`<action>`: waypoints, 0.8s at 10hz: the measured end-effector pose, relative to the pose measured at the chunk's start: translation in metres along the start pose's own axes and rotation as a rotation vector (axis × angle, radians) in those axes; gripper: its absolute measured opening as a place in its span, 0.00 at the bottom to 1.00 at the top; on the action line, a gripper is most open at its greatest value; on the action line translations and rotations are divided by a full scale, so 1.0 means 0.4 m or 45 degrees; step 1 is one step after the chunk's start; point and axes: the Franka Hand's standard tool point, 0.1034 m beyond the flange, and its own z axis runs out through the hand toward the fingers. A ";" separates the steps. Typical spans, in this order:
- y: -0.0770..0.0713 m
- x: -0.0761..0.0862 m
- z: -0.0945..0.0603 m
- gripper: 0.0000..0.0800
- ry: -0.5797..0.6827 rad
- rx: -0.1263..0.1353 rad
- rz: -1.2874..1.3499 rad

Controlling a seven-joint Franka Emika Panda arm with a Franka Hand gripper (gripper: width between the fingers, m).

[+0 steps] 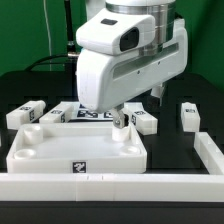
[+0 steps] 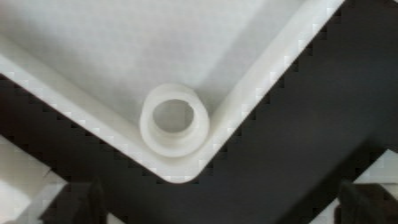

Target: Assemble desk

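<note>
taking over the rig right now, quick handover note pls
Gripper: open, empty, hovers over the far corner of the wide flat white plastic desk panel on the exterior view's right.
Panel lies rim up on the black table; the round corner socket under the wrist camera is empty.
Short white block legs with tags lie loose along the panel's far side, apparently four.
Done: no leg seen fitted. Left: all legs.
</note>
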 end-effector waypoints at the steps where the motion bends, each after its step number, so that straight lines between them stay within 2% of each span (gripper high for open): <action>1: 0.000 0.000 0.000 0.81 0.000 0.000 0.000; 5: 0.000 0.000 0.001 0.81 -0.001 0.000 0.000; 6: 0.001 -0.002 0.001 0.81 0.004 -0.009 -0.025; 7: 0.003 -0.017 0.009 0.81 0.053 -0.073 -0.179; 8: -0.011 -0.051 0.024 0.81 0.093 -0.135 -0.315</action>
